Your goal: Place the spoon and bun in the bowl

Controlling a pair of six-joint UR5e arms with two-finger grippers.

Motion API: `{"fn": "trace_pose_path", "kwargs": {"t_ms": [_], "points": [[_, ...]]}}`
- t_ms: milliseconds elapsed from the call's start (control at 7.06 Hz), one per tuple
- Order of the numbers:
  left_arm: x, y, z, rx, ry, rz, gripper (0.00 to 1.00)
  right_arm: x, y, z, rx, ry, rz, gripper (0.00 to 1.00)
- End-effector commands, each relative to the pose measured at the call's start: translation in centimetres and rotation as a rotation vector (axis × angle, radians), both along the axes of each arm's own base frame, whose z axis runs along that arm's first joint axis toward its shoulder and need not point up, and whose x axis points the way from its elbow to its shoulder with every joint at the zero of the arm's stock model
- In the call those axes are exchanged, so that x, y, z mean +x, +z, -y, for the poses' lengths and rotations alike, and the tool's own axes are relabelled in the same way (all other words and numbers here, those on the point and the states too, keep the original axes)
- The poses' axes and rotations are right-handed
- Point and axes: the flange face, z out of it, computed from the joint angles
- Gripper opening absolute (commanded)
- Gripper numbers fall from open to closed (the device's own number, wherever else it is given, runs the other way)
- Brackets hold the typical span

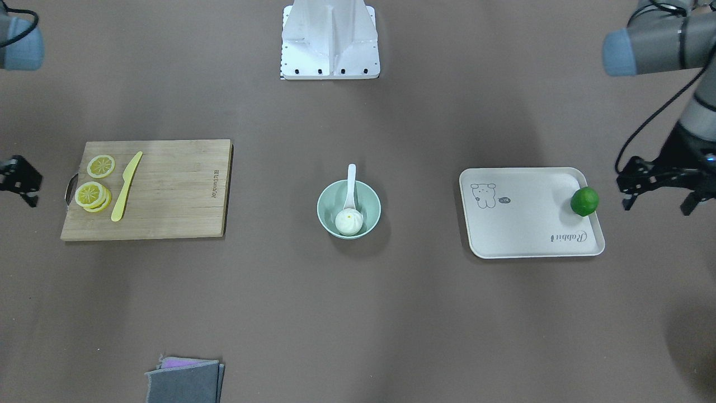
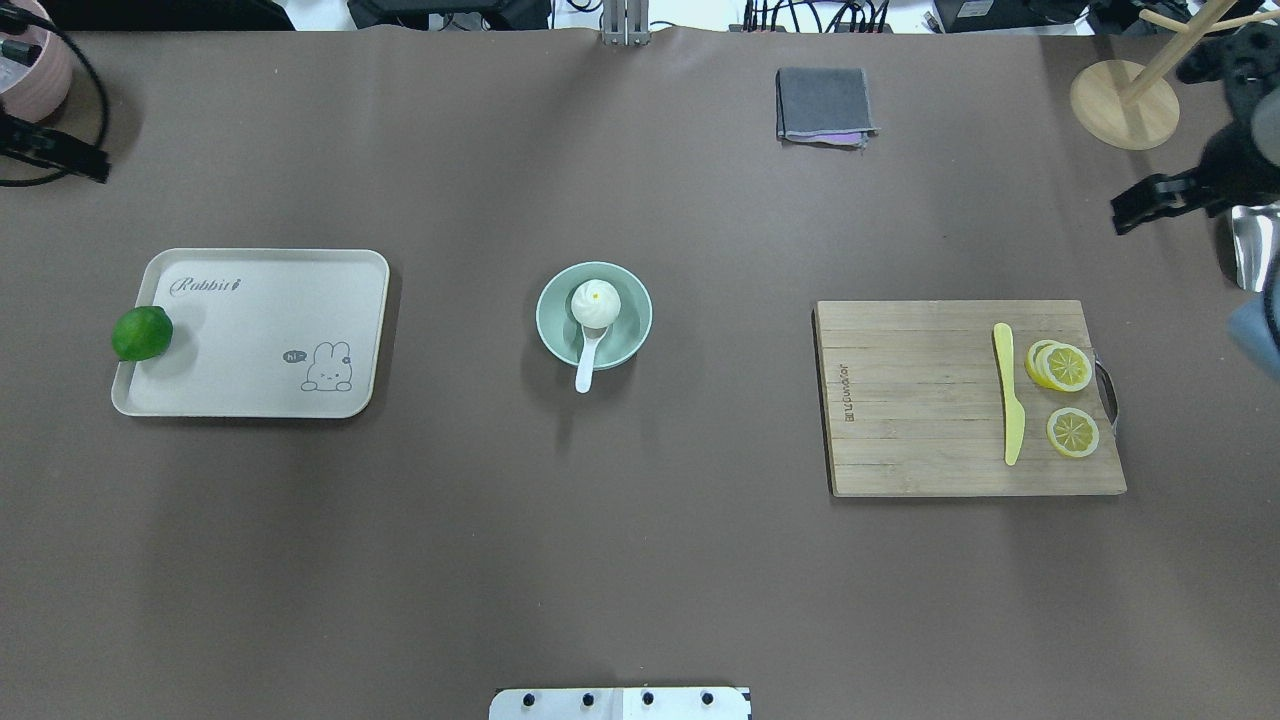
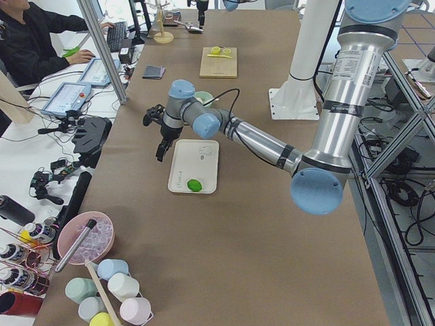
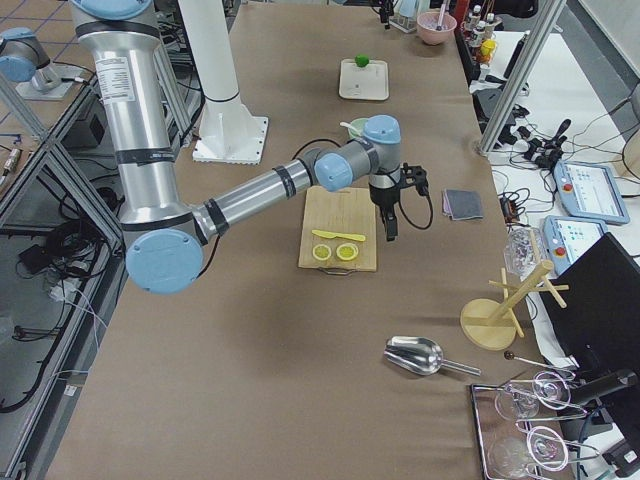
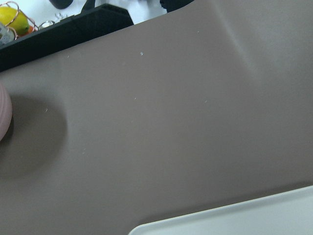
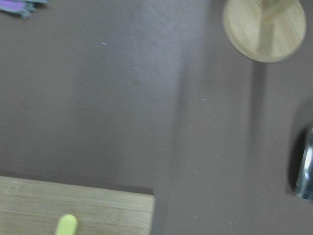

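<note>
The mint-green bowl (image 1: 326,202) stands at the table's middle and also shows in the overhead view (image 2: 551,322). The white bun (image 1: 349,221) (image 2: 595,302) lies inside it. The white spoon (image 1: 351,184) (image 2: 587,362) has its scoop in the bowl beside the bun, and its handle sticks out over the rim toward the robot's base. My left gripper (image 1: 658,206) hangs open and empty beyond the tray's lime end, far from the bowl. My right gripper (image 1: 22,189) (image 2: 1150,207) looks open and empty past the cutting board's far corner.
A beige tray (image 2: 260,340) with a green lime (image 2: 142,333) on its edge lies on the left. A wooden cutting board (image 2: 920,400) with a yellow knife (image 2: 1010,395) and lemon slices (image 2: 1066,369) lies on the right. A folded grey cloth (image 2: 822,105), wooden stand (image 2: 1125,100) and metal scoop (image 2: 1255,245) are further off.
</note>
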Motion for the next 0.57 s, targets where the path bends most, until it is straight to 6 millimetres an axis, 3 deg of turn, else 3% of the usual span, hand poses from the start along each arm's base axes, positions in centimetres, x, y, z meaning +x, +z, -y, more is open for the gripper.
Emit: {"fn": "trace_pose_path", "kwargs": {"t_ms": [0, 142, 283, 425], "points": [[-13.1, 8.9, -4.7, -0.057, 0.030, -0.069, 0.98, 12.5, 10.8, -5.1, -0.081, -0.024, 0.083, 1.00], [-17.2, 12.8, -6.3, -0.090, 0.007, -0.078, 0.98, 15.6, 15.5, -6.5, -0.104, -0.037, 0.070, 1.00], [-19.3, 14.9, -7.0, -0.164, -0.025, -0.137, 0.98, 17.0, 18.0, -6.9, -0.144, -0.017, 0.080, 1.00], [-20.0, 15.1, -7.5, -0.199, -0.038, -0.164, 0.98, 17.1, 18.3, -7.0, -0.159, -0.006, 0.081, 1.00]]}}
